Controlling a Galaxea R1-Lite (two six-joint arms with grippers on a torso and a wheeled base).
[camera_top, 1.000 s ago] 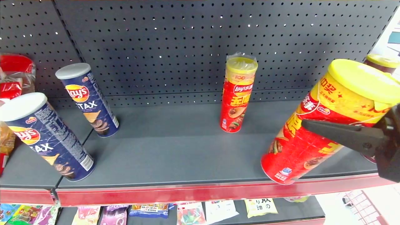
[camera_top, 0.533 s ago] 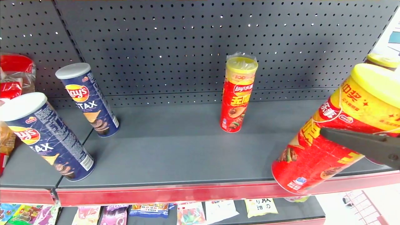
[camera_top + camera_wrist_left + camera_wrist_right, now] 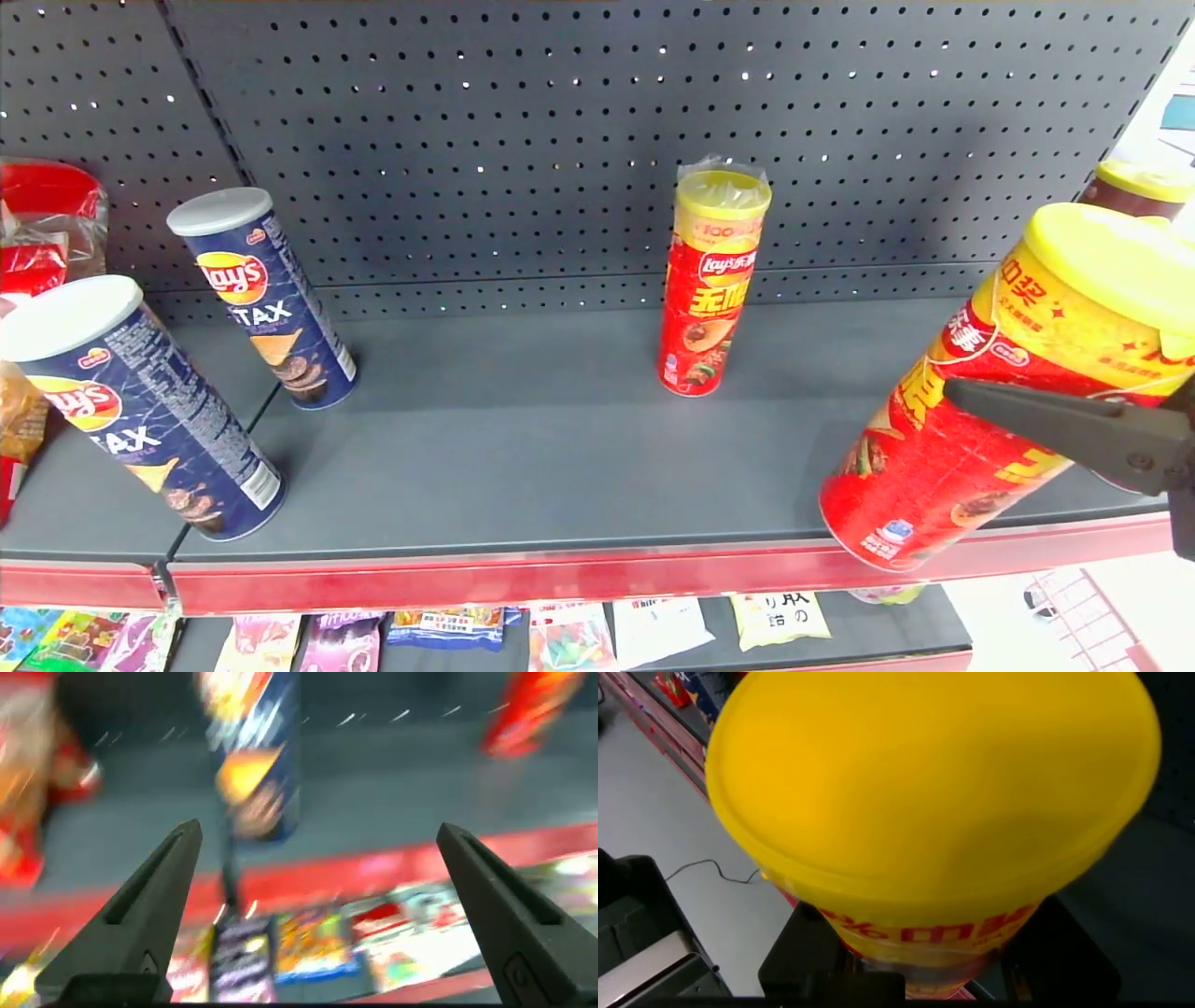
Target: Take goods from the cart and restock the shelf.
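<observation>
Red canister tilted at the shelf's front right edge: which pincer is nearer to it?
Right. The right pincer is shut on the red canister around its middle. The left pincer hangs open out in front of the shelf, facing a blue canister further left.

Brand print — blue can [image 3: 261,299], red can [image 3: 892,481]

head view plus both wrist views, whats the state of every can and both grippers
held red can: lid on, gripped, base by the front edge of the shelf
right gripper: fingers shut on held red can
left gripper: fingers open, empty
middle red can: standing, lid on, plastic over the top
rear blue can: standing, lid on
front blue can: standing, lid on
dark can: lid on, mostly hidden
</observation>
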